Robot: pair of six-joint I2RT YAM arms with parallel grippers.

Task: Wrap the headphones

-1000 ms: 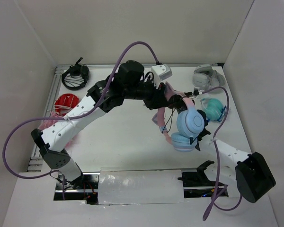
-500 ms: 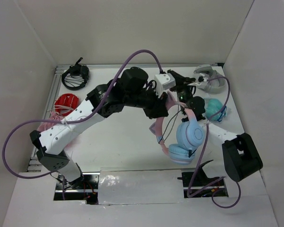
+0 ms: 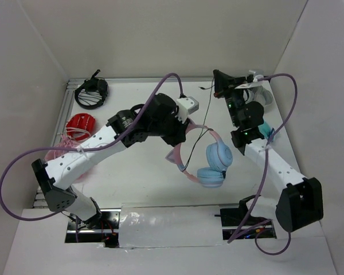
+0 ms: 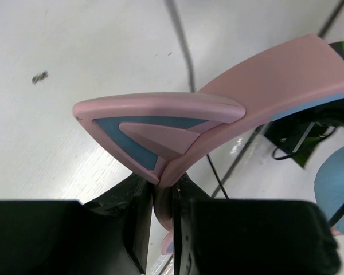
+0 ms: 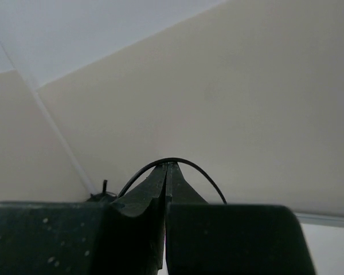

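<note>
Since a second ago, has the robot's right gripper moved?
Yes. The right gripper, shut on the thin black cable, went away from the arm bases, up to the table's far metal rail.

Top camera looks steeply down on the table (image 3: pixel 137 177), arm bases at 6 o'clock. Left wrist camera sits close behind the left gripper (image 4: pixel 162 197), facing the tabletop; both views share the pink headband (image 4: pixel 275 74) it clamps. Right wrist camera sights past the right gripper (image 5: pixel 167 172), pinching the cable (image 5: pixel 178 160), toward the back wall (image 5: pixel 246 103), 12 o'clock overhead.
</note>
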